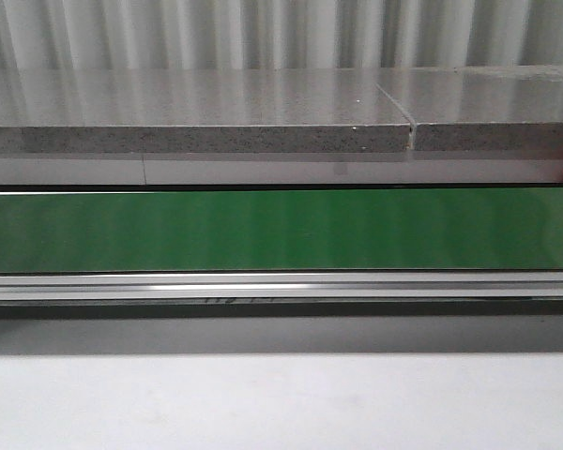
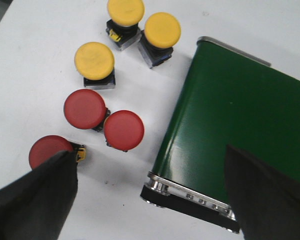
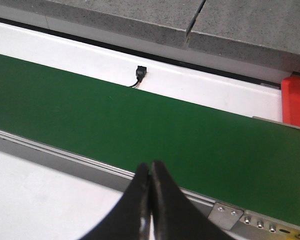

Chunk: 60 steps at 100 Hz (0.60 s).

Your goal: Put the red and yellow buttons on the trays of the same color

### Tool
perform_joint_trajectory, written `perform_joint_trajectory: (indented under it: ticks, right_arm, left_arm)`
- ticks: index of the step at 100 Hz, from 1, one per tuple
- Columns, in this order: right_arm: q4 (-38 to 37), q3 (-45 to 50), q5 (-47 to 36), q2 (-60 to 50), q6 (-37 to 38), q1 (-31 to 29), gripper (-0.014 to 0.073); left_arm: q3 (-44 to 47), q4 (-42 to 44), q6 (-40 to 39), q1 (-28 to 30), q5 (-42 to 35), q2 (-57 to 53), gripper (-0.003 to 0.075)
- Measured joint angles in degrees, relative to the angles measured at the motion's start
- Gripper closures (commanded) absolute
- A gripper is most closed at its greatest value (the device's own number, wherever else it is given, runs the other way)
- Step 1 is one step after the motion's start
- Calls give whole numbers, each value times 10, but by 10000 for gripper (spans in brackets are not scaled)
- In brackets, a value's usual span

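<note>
Six push buttons sit together on a white table (image 2: 30,60), seen from the left wrist camera. Three have yellow caps: one (image 2: 125,10) at the far edge of the group, a second (image 2: 162,29) just beside it, and a third (image 2: 94,60) a little apart from those two. Three have red caps: two (image 2: 84,108) and (image 2: 124,129) touch or nearly touch each other, and the last red button (image 2: 50,151) lies closest to the camera, next to one dark finger.

The left gripper (image 2: 150,200) hangs above this cluster with its two fingers (image 2: 40,195) spread wide, holding nothing. One finger sits beside the nearest red button, so that button is likely the first to be picked up.

Next to the buttons runs a green conveyor belt (image 2: 225,115), whose metal end roller (image 2: 190,192) lies between the fingers in this view. The buttons rest off the belt's end, probably staged within easy reach of the left arm.

The right gripper (image 3: 150,200) hovers over the near rail of the same belt (image 3: 140,120) with its fingers pressed together, empty, apparently waiting. Beyond the belt's far end a red tray (image 3: 296,102) shows at the frame edge. No yellow tray is visible. A grey stone shelf (image 1: 197,108) runs behind the belt.
</note>
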Motion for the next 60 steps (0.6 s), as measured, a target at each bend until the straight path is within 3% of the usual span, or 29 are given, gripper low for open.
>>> perform_joint_trajectory:
  ticks: [60]
  right_arm:
    - [0,0,0,0,0,0,652]
  left_arm:
    - [-214,41,2,8,67,285,134]
